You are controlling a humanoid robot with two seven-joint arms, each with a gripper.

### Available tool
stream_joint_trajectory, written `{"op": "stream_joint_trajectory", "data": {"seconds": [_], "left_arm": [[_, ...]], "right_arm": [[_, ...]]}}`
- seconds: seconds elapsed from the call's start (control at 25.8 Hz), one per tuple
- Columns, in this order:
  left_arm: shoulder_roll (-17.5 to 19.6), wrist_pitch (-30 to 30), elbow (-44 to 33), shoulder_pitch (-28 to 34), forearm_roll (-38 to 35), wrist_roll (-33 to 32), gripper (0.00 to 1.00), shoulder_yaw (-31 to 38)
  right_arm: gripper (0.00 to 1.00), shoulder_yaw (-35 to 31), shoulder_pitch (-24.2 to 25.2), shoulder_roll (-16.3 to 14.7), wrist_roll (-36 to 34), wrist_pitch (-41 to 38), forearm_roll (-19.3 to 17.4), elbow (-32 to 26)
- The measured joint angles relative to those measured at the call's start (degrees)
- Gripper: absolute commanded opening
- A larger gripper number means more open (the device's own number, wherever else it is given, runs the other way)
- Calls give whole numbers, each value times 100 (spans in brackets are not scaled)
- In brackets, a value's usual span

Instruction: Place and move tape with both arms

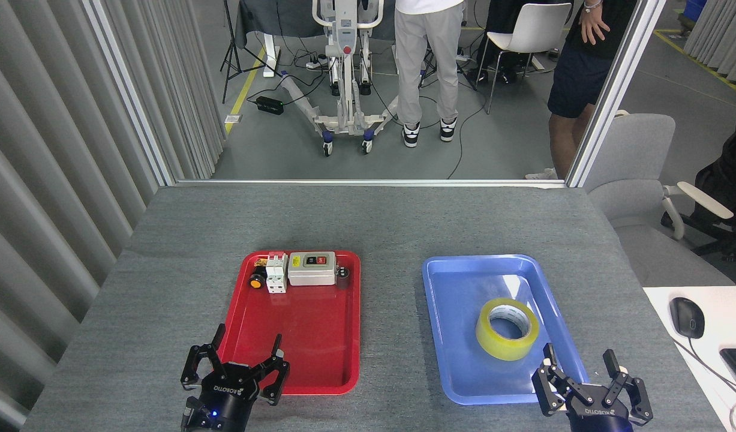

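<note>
The tape [507, 328], a yellow roll with a white core, lies flat in the blue tray [463, 288] on the right. My right gripper [583, 363] stands open at the tray's near right corner, just below and right of the roll, not touching it. My left gripper [239, 354] is open over the near left corner of the red tray [308, 342], with nothing between its fingers.
At the far end of the red tray sit a grey switch box [311, 268], a white breaker [276, 273] and a small black-and-orange push button [257, 280]. A mouse [687, 317] lies on a white desk at right. People stand beyond the table.
</note>
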Motion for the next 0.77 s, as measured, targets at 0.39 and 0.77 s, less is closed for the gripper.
{"op": "stream_joint_trajectory", "data": {"seconds": [0.39,0.77], "left_arm": [[6,1,82,-8,14,0,99,5],[3,1,93,-6,14,0,100,17]], "right_arm": [[100,9,-33,-68,-26,65,-6,-4],[100,48,-30,-63,-27,65,-12,-3]]}}
